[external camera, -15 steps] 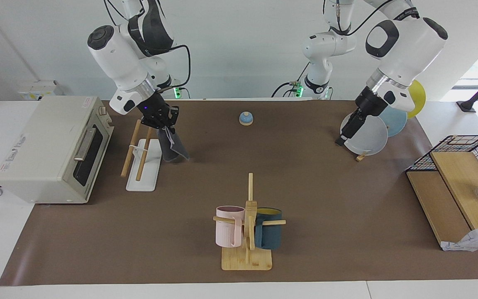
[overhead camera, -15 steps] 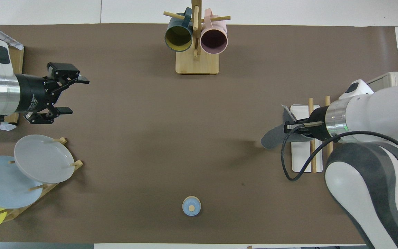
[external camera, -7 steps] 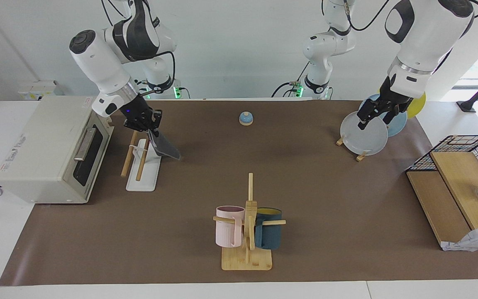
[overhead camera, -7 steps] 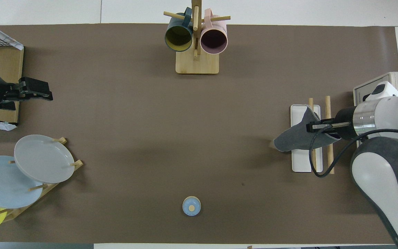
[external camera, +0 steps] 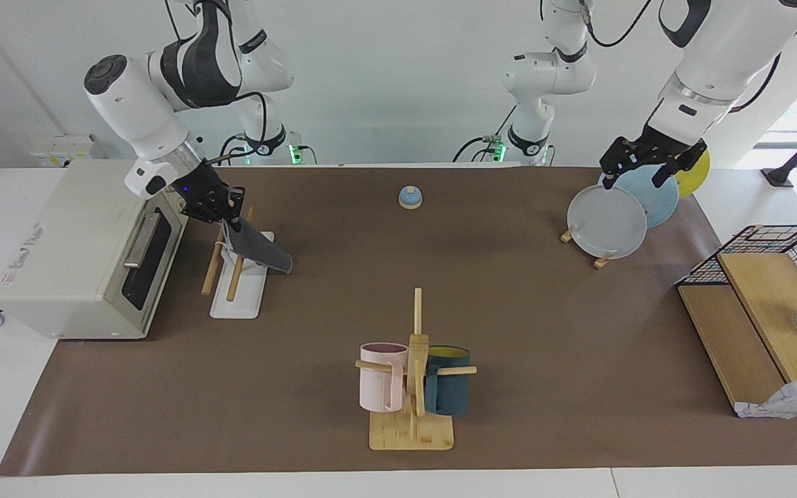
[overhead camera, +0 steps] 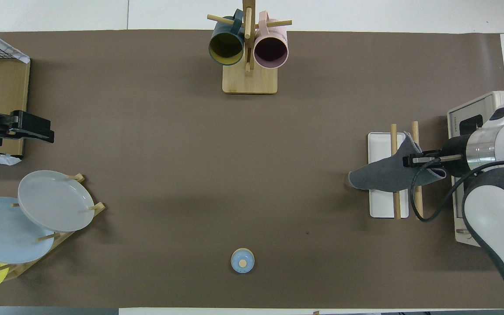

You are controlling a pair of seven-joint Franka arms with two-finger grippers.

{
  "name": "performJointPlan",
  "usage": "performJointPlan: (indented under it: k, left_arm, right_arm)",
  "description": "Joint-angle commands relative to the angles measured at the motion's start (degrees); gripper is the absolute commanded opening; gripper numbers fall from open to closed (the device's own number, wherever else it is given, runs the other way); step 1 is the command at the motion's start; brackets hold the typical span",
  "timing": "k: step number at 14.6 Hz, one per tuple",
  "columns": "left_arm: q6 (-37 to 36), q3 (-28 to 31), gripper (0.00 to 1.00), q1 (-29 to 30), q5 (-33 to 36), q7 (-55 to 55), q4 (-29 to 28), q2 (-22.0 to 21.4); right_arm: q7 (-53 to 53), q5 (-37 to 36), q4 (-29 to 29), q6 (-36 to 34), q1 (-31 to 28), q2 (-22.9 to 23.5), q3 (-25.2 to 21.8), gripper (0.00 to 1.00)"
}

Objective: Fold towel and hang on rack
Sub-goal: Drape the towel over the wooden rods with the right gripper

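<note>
Bench [external camera: 551,332] has the toaster oven [external camera: 87,242] at the right arm's end, with the rack [external camera: 236,266] just beside it. Right gripper [external camera: 227,209] is over the rack, jaws clamped on the towel [external camera: 260,247], grey side out, draping across the rods. Left gripper [external camera: 647,160] hangs beside the plates [external camera: 609,221], jaws spread open, holding nothing.

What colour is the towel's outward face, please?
Dark grey towel; clearest in the overhead view.

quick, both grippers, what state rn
Right gripper: shut on the towel, over the rack.
Left gripper: open, holding nothing, beside the plates.
</note>
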Motion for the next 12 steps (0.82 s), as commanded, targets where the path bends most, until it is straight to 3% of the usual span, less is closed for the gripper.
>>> performJointPlan:
  k: [1, 5, 12]
  left_arm:
    - [3.1, 0.7, 1.00, -0.6, 0.2, 1.2, -4.6, -1.5]
    - [1.5, 0.8, 1.00, -0.7, -2.3, 0.6, -1.8, -0.4]
    - [1.8, 0.7, 1.00, -0.8, -1.7, 0.9, -2.9, -1.3]
  right_arm:
    - [-0.9, -7.0, -1.5, 2.3, 0.7, -1.5, 0.4, 0.00]
    - [-7.1, -9.8, -1.5, 3.1, -1.7, -1.3, 0.4, 0.00]
    - [-16.8, -14.2, -1.4, 5.4, -4.4, -1.0, 0.4, 0.00]
